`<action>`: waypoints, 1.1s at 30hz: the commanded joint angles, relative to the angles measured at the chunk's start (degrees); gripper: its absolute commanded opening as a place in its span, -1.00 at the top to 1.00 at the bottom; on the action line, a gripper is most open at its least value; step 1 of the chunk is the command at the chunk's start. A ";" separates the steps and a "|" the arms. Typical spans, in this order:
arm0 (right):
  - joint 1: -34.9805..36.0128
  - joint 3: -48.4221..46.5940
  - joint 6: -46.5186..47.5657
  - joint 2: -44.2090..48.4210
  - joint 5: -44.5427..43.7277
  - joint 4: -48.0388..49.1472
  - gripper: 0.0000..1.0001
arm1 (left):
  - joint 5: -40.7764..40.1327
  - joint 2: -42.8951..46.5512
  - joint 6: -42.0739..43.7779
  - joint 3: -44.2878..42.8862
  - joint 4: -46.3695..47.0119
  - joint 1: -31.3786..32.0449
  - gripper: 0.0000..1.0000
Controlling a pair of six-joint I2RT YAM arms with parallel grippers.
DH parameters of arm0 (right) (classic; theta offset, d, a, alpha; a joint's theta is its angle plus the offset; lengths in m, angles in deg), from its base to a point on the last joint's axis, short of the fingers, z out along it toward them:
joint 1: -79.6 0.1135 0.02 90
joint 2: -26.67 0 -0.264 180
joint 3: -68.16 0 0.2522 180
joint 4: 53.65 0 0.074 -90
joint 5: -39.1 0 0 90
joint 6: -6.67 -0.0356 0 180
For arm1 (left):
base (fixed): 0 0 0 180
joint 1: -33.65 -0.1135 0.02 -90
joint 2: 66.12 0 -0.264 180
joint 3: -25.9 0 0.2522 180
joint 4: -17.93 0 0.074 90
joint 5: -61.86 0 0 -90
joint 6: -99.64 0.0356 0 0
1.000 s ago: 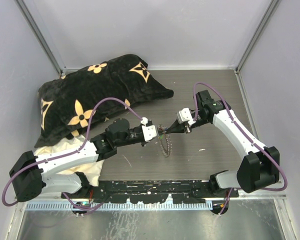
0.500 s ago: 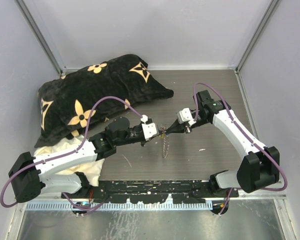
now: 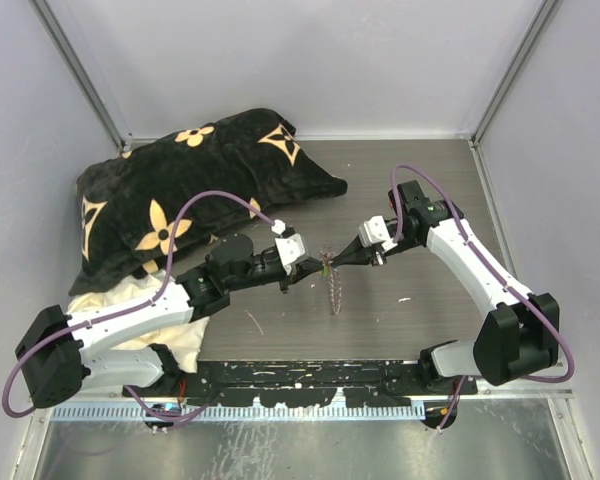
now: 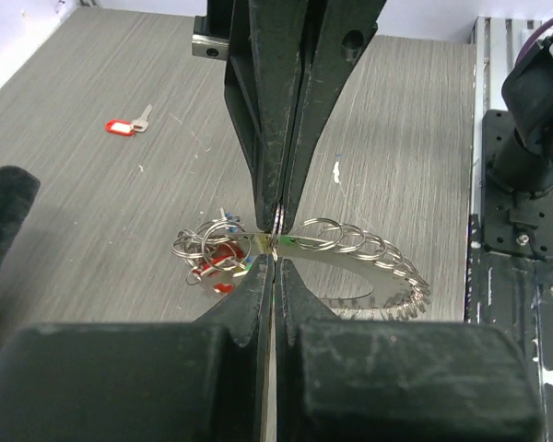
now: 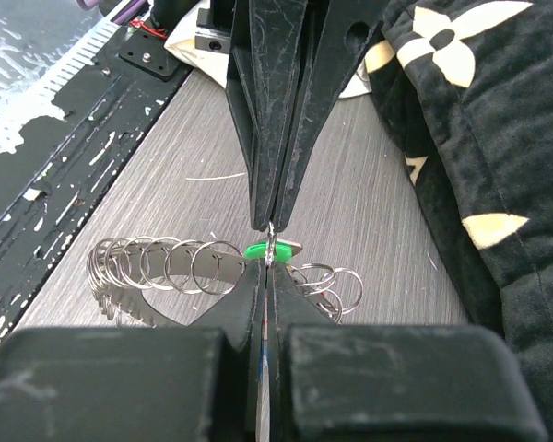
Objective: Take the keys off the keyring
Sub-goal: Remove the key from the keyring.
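**Position.** The keyring (image 3: 333,292) is held off the table (image 3: 420,190) at mid-scene, between the two arms.

**Grip.** The left gripper (image 3: 318,266) and right gripper (image 3: 334,262) meet tip to tip. Each has its fingers pressed together on the same spot of the coil. A green key head (image 5: 257,250) sits right at that spot; whether either grip also pinches it cannot be told.

**Keys.** The keys (image 4: 210,258) bunch on the far side of the grip. One red key (image 4: 124,126) lies loose on the table, well apart.

**Orientation.** The coil is drawn long. Its long axis runs from the grip down and toward the near edge, with the free end lowest. Contact with the table cannot be told.

**Risks, as judged.**
- Both grips share one spot, so pulling apart may only stretch the springy wire, not slide a key off.
- The thin wire could slip from either grip, and the coil would then drop or spring back.
- The bunched keys may snag one another.
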 commanded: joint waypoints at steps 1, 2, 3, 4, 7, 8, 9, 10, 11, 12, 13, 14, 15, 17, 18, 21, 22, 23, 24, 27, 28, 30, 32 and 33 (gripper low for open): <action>-0.18 -0.48 1.28 2.39 6.11 -2.30 0.98 | -2.96 -1.35 -7.67 2.24 7.31 -1.24 1.00; -0.19 -0.45 1.28 2.43 6.21 -2.29 0.98 | -3.58 -2.04 -9.10 2.99 9.44 -1.24 1.00; -0.21 -0.40 1.28 2.48 6.33 -2.27 0.98 | -4.24 -2.48 -10.42 3.56 10.70 -1.19 1.00; -0.20 -0.39 1.28 2.44 6.55 -2.26 0.98 | -4.71 -2.93 -11.35 4.00 11.66 -1.23 1.00; -0.20 -0.13 1.22 2.42 6.62 -2.22 0.98 | -6.12 -3.63 -13.08 5.14 14.24 -1.33 1.00; -0.21 0.00 1.15 2.39 6.63 -2.05 0.98 | -6.11 -3.73 -13.21 5.43 15.03 -1.33 1.00; -0.14 0.23 1.00 2.31 6.62 -1.86 0.98 | -5.99 -3.68 -13.19 5.70 15.90 -1.32 1.00; -0.18 0.32 0.68 2.34 6.62 -1.54 0.98 | -5.68 -3.54 -13.15 6.14 16.96 -1.33 0.96; -0.21 0.36 0.45 2.35 6.66 -1.32 0.98 | -5.47 -3.26 -13.03 6.95 18.63 -1.31 0.78; -0.19 0.40 0.26 2.31 6.62 -1.16 0.98 | -5.26 -2.78 -12.76 7.88 20.40 -1.33 0.63; -0.16 0.48 0.19 2.34 6.66 -1.01 0.98 | -4.70 -2.13 -12.13 8.89 22.02 -1.33 0.53; -0.14 0.53 0.00 2.35 6.65 -0.94 0.98 | -4.45 -1.29 -11.23 9.61 22.98 -1.31 0.46; -0.18 0.62 -0.10 2.33 6.62 -0.83 0.98 | -4.32 -0.43 -10.41 10.24 23.34 -1.33 0.41; -0.21 0.79 -0.08 2.20 6.63 -0.70 0.98 | -3.73 1.87 -8.22 11.09 23.22 -1.33 0.33; -0.20 0.82 -0.11 2.18 6.70 -0.71 0.98 | -3.59 2.62 -7.28 11.37 22.80 -1.33 0.30; -0.21 1.18 0.05 2.17 6.97 -0.63 0.98 | -2.98 4.57 -4.02 11.54 22.01 -1.33 0.28; -0.14 1.32 0.26 2.17 6.97 -0.59 0.98 | -2.82 5.00 -3.23 11.37 21.77 -1.33 0.27; -0.19 1.48 0.44 2.10 7.04 -0.64 0.98 | -2.38 5.16 -2.53 11.09 21.79 -1.33 0.27; -0.20 1.58 0.49 2.02 7.12 -0.72 0.98 | -1.83 5.13 -1.99 10.83 22.05 -1.33 0.27; -0.04 1.63 0.53 1.70 7.24 -0.61 0.98 | 0.66 3.90 -1.40 9.36 22.36 -1.31 0.26; -0.11 1.64 0.54 1.67 7.29 -0.65 0.98 | 1.35 3.17 -1.37 8.79 22.42 -1.33 0.26; -0.12 1.67 0.57 1.64 7.33 -0.66 0.98 | 2.25 2.12 -1.43 8.21 23.08 -1.32 0.26; -0.08 1.72 0.62 1.55 7.32 -0.59 0.97 | 2.69 1.28 -1.46 8.15 24.15 -1.33 0.26; -0.08 1.72 0.58 1.50 7.32 -0.60 0.98 | 2.54 0.95 -1.50 8.01 24.44 -1.33 0.26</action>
